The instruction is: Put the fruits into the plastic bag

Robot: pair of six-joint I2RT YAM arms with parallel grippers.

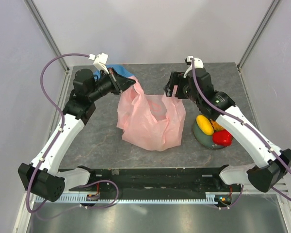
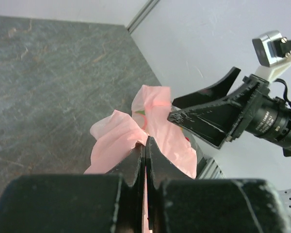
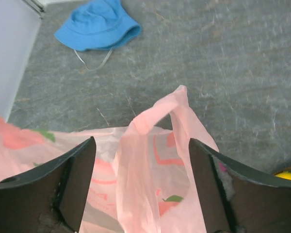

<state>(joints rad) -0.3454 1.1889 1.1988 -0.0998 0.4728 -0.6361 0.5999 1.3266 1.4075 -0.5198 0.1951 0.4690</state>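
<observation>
The pink plastic bag (image 1: 150, 121) is held up by its left handle mid-table. My left gripper (image 1: 131, 83) is shut on its left handle, and the film is pinched between the closed fingers in the left wrist view (image 2: 146, 141). My right gripper (image 1: 174, 92) hangs open over the bag's right side. In its wrist view, the right handle loop (image 3: 155, 116) stands free between the spread fingers (image 3: 140, 143), touching neither. The fruits sit on a dark plate (image 1: 211, 147) at the right: a yellow mango (image 1: 204, 124) and a red one (image 1: 223, 137). A yellow fruit edge (image 3: 288, 174) shows beside the right finger.
A blue cloth hat (image 3: 99, 26) lies at the back of the table, behind the left gripper (image 1: 117, 69). The two grippers are close together above the bag, and the right one shows in the left wrist view (image 2: 208, 114). Enclosure walls stand on both sides.
</observation>
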